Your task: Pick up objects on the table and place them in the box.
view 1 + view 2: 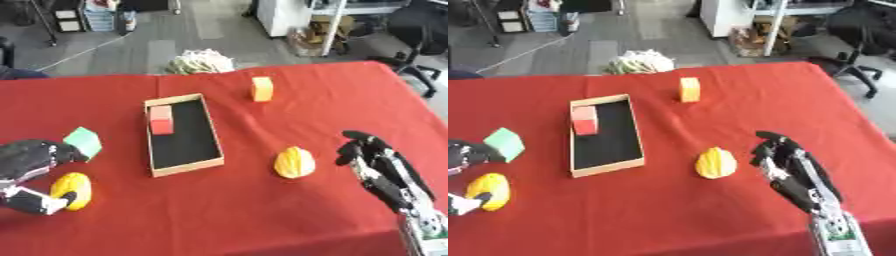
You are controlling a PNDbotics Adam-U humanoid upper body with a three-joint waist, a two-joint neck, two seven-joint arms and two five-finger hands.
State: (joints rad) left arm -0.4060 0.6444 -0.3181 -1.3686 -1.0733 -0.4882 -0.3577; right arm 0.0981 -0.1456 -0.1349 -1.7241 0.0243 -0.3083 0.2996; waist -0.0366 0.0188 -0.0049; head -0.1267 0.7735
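Note:
An open cardboard box (213,142) with a black floor lies left of the table's middle, and a red block (161,120) sits in its far end. An orange-yellow block (262,88) stands beyond the box to the right. A yellow ridged fruit (294,162) lies right of the box, with my right hand (378,165) open just to its right and apart from it. At the left edge my left hand (28,159) hangs with loosely bent fingers beside a green block (83,142). Its thumb touches a second yellow fruit (72,190). Neither thing is lifted.
The red cloth (332,105) covers the whole table. A white-green bundle (201,61) lies just past the far edge. An office chair (420,30) and shelving stand on the floor behind.

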